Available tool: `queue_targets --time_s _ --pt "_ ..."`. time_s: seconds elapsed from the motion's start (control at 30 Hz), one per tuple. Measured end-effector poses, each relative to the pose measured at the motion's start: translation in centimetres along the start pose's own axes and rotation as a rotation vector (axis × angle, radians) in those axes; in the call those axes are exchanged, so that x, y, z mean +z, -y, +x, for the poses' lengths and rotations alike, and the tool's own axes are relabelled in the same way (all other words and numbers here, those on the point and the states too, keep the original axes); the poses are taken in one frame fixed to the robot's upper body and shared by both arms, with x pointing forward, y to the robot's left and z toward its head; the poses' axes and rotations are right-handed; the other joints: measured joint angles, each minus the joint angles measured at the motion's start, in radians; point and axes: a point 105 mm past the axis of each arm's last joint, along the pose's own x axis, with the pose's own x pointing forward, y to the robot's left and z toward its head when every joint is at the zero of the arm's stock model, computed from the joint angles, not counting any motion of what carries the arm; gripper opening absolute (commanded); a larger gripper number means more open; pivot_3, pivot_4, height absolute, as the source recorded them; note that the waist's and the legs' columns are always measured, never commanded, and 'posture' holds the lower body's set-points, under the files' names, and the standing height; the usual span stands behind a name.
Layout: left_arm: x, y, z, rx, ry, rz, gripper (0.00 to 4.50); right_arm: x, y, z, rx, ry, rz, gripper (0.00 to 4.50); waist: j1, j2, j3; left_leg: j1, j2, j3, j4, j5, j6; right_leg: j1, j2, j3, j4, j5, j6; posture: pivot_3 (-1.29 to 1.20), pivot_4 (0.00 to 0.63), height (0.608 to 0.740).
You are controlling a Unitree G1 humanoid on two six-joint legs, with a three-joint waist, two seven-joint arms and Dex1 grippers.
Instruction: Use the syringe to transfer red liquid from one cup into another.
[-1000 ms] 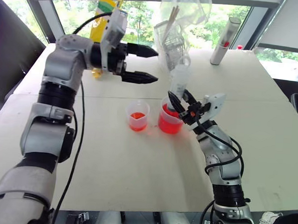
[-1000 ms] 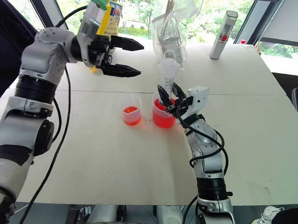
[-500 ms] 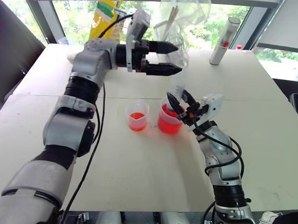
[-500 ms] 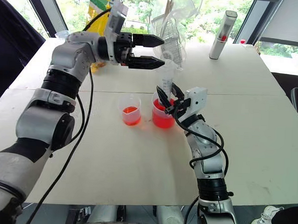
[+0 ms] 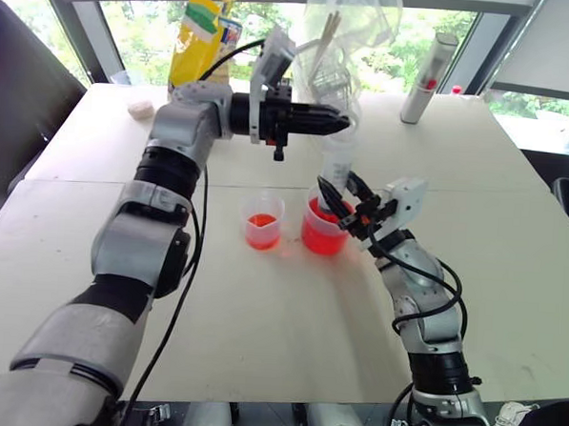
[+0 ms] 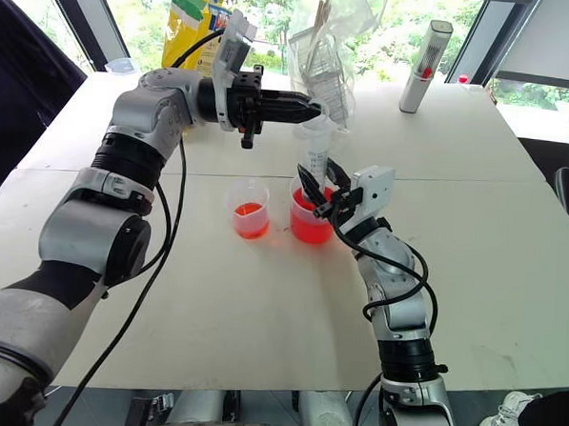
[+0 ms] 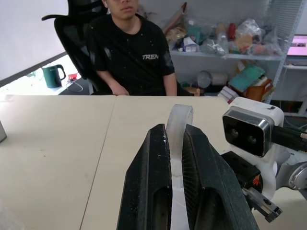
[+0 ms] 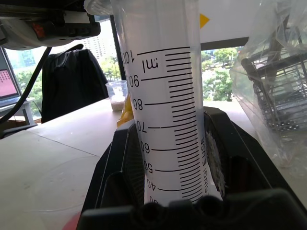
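Since the earlier frames, the left gripper point(image 5: 339, 124) had been swung across from the left side of the table to a spot above the beaker, and its two black fingers, wide apart before, had been brought together. In the left wrist view the fingers point(image 7: 148, 191) were seen clamped on the clear plunger head point(image 7: 178, 125) of the syringe, with only that thin plastic between them.

The right arm was not seen to shift. The right gripper point(image 5: 341, 195) was closed around the barrel of the large clear plastic syringe with printed graduation marks point(image 5: 339, 164), gripped low on the barrel; in the right wrist view the scale point(image 8: 169, 120) was seen running up between the black finger pads point(image 8: 123, 167).

The syringe was held upright, its lower end down inside the larger clear plastic spouted beaker point(image 5: 324, 228), which was partly filled with translucent red-orange liquid point(image 5: 321, 239). Whether the tip was below the liquid surface could not be told.

The smaller clear plastic cup point(image 5: 263, 220) stood just to the left of the beaker, apart from it, with a shallow layer of red liquid at its base. Both stood on the pale table point(image 5: 259, 326).

A seated person in a black T-shirt point(image 7: 132, 52) was seen across the table in the left wrist view.
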Motion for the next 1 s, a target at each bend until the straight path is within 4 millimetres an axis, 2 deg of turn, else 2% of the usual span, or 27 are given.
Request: queue_targets --time_s 1.0 --pt "0.5 -1.4 -0.1 0.05 0.012 -0.011 0.12 -0.3 0.2 0.0 0.024 -0.064 0.048 1.39 0.0 0.0 0.0 0.0 0.0 0.0 0.0 0.0 0.0 0.0 0.0 -0.001 0.0 0.0 0.0 0.0 0.15 0.739"
